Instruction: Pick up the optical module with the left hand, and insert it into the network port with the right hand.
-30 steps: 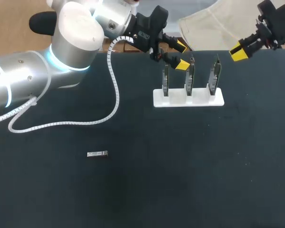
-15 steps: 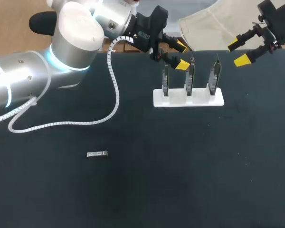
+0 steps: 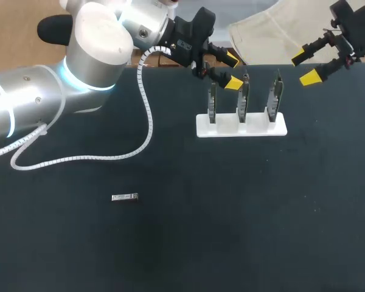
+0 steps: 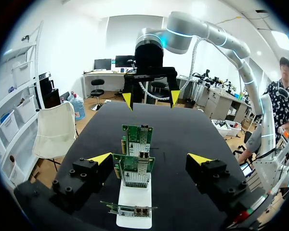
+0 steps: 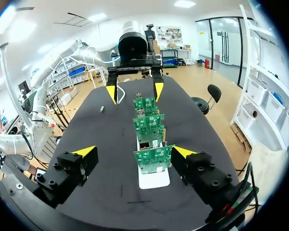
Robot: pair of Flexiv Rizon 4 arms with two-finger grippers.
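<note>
The optical module (image 3: 125, 197), a small silver bar, lies flat on the black table well to the left of the stand; in the right wrist view the module (image 5: 101, 109) is a speck far ahead. Three green network cards (image 3: 243, 100) stand upright in a white stand (image 3: 241, 126). My left gripper (image 3: 232, 71) hangs open just behind the stand's left end, with the cards (image 4: 135, 168) below and between its fingers, untouched. At the stand's other end my right gripper (image 3: 304, 68) is open and holds nothing, looking along the row of cards (image 5: 151, 161).
A white spiral cable (image 3: 147, 115) hangs from my left arm and trails across the table's left half. The table (image 3: 231, 231) is a black mat. Each wrist view shows the other gripper, the right gripper (image 4: 149, 98) and the left gripper (image 5: 133, 91), beyond the cards.
My right gripper's fingers have spread from nearly together to wide apart. The left arm, the module and the stand have not moved.
</note>
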